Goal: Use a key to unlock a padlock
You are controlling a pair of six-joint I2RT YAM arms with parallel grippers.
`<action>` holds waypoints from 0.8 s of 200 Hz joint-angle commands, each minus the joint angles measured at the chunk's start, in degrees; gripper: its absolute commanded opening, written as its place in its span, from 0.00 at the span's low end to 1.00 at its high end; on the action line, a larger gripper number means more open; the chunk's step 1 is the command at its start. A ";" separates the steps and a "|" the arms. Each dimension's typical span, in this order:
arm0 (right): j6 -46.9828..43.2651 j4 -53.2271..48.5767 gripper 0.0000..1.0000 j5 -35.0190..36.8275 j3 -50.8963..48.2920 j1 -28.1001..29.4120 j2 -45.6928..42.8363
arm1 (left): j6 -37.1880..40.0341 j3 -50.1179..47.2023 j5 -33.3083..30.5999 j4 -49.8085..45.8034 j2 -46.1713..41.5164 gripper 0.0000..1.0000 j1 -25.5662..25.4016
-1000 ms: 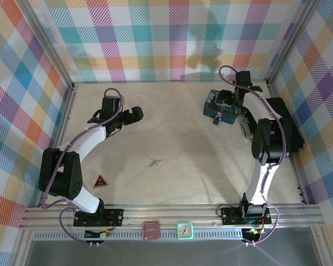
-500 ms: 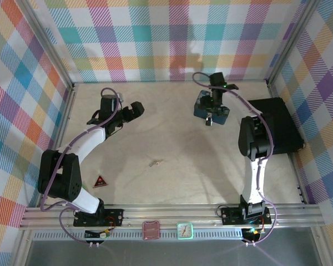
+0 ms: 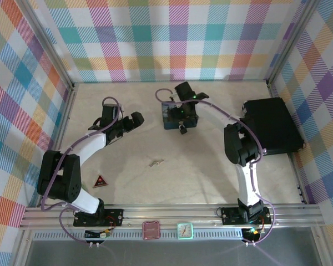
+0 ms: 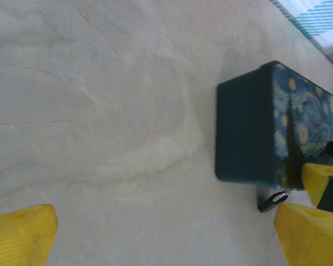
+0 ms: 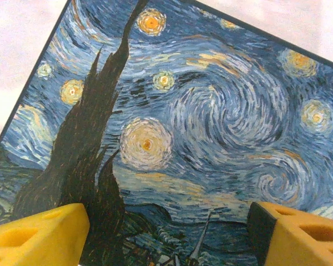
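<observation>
The padlock [image 3: 183,130] is a tiny dark lock at the near edge of the blue starry-night tin [image 3: 171,118], at the middle back of the table. In the left wrist view the padlock [image 4: 271,200] lies by the tin's [image 4: 244,133] corner. My right gripper [image 3: 181,110] is over the tin's lid [image 5: 211,111]. That gripper [image 5: 166,235] has its jaws wide apart with nothing between them; whether the tips touch the lid I cannot tell. The key [image 3: 155,163] lies alone mid-table. My left gripper [image 3: 124,122] is left of the tin, open and empty [image 4: 166,235].
A black case [image 3: 272,124] lies at the right by the wall. A red triangular piece [image 3: 100,181] sits near the left arm's base. Checked walls close in the back and both sides.
My right gripper and the tin, padlock with it, have travelled together from the back right to the middle, and the jaws have narrowed a little. The left gripper barely shifted.
</observation>
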 commanded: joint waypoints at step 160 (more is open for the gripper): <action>22.11 0.68 0.80 -4.05 -26.97 20.39 -19.42 | -7.52 -4.76 -6.64 5.28 -4.86 1.00 5.59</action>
